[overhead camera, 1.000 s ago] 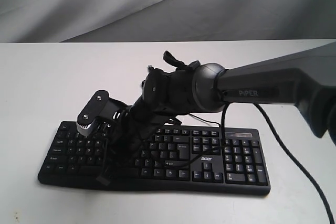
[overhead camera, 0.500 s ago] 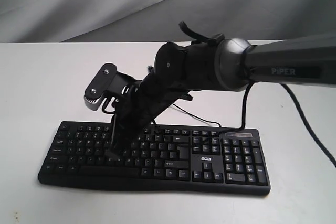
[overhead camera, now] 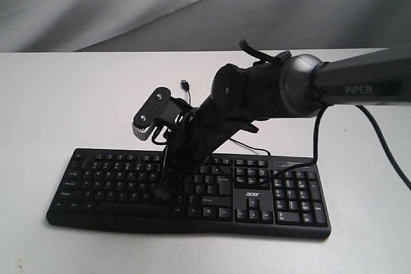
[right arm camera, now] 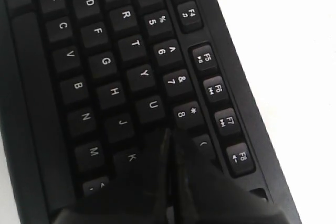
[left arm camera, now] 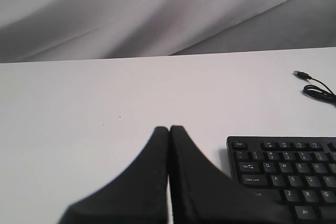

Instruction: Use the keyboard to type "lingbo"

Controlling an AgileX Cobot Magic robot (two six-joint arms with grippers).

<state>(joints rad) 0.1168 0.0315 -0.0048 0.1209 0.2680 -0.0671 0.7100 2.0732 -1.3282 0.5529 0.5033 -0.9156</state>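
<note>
pressed-together right pincer hovers centre-frame over the keyboard near the i key; lower straight down, tap once.

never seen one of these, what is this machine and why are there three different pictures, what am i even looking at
It is a robot with two jointed arms, each ending in a two-finger gripper. One picture comes from a camera standing off the arms; the other two come from cameras on each arm's wrist, looking along the fingers.

On the white table lies a black keyboard, its loose USB cable behind it.

In the outside view the right arm reaches across the keys. Its gripper is shut and holds nothing; the closed tips, used like one finger, are beside the U, 8 and K keys. Whether they touch a key is unclear.

The left gripper, also shut and empty, is over bare table beside the keyboard.
</note>
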